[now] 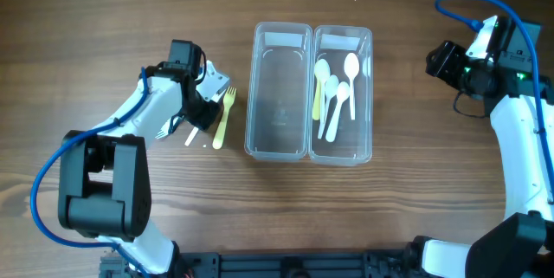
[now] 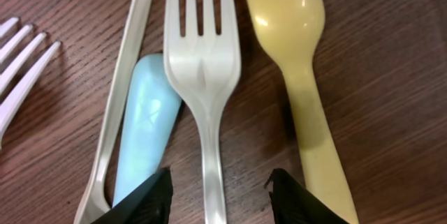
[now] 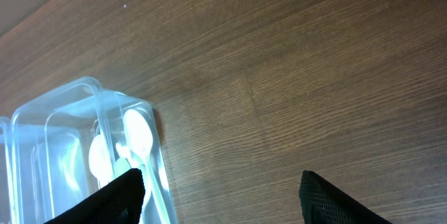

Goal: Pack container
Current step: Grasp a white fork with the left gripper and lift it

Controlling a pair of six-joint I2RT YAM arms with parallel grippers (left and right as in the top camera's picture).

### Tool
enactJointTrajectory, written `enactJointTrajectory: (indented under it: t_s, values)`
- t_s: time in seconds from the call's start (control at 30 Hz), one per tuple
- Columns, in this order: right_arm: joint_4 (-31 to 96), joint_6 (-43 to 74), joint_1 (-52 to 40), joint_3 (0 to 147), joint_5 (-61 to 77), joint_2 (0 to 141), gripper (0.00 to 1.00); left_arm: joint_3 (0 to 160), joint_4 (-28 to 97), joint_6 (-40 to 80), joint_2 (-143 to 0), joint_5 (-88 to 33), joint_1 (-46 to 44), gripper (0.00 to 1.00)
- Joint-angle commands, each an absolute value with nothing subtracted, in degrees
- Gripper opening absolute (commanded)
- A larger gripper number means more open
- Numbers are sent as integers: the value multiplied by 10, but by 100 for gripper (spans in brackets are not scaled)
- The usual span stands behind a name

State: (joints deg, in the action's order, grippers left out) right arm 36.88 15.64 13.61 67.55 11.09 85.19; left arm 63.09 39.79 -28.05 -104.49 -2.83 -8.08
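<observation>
The clear twin-tub container stands mid-table. Its right tub holds several white spoons and a yellow piece; its left tub looks empty. The container also shows in the right wrist view. My left gripper is open and low over a pile of cutlery left of the container. In the left wrist view its fingers straddle the handle of a white fork, apart from it. A yellow fork lies to its right, a pale blue piece and a white handle to its left. My right gripper is open and empty.
Another white fork's tines lie at the left of the pile. In the overhead view the yellow fork lies closest to the container. Bare wooden table surrounds everything.
</observation>
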Motion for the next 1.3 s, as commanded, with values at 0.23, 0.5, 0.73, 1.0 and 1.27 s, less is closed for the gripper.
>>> enactJointTrajectory:
  t_s: [0.23, 0.5, 0.73, 1.0, 1.27]
  values:
    - [370, 166, 136, 679, 116, 857, 70, 590, 364, -292, -1058, -40, -77, 43]
    - [374, 165, 136, 679, 116, 857, 70, 590, 364, -291, -1058, -40, -77, 12]
    - [374, 165, 136, 679, 116, 857, 70, 613, 397, -246, -1044, -29, -77, 4]
    - [373, 165, 136, 679, 116, 857, 70, 754, 537, -132, -984, -30, -78, 4]
    - [371, 165, 136, 679, 116, 857, 70, 828, 496, 42, -922, -182, -122, 4]
